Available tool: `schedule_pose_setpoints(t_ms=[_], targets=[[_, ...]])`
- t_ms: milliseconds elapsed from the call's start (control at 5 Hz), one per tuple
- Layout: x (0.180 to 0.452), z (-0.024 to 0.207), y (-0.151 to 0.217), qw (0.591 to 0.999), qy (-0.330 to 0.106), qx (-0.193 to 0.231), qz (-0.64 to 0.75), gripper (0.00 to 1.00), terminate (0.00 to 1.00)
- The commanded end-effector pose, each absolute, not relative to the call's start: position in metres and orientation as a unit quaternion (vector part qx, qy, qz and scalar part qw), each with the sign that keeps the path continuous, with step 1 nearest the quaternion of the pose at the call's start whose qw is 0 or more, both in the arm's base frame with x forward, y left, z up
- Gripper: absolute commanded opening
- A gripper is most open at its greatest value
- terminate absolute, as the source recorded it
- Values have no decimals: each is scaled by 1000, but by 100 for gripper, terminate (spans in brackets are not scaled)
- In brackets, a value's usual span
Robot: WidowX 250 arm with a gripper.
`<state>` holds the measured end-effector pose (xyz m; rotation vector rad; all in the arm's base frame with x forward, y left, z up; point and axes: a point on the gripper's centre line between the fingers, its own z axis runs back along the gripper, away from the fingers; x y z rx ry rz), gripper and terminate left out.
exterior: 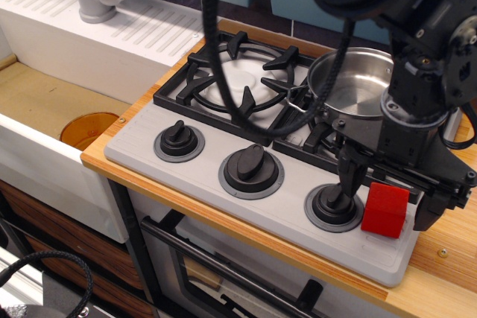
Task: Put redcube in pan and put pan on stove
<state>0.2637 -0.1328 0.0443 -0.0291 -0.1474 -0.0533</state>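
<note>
Redcube, matte bright red, one corner toward the camera, on the stove between my open claw fingers.

Gripper spread wide, straddling redcube on stove front right corner. Right knob crowds the left finger. Pan sits behind on right grate. Left burner open above; dangling cable crosses it.
</note>
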Motion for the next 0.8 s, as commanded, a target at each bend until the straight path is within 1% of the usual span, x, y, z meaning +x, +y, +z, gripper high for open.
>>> schedule_pose_setpoints(t_ms=[0,200,400,600], targets=[[268,36,-134,995,-96,-28,-28,100,0],[267,32,-134,994,-98,-30,-29,100,0],[266,35,-134,996,-85,-27,-25,0,0],[266,43,-133,996,-77,-23,-27,0,0]])
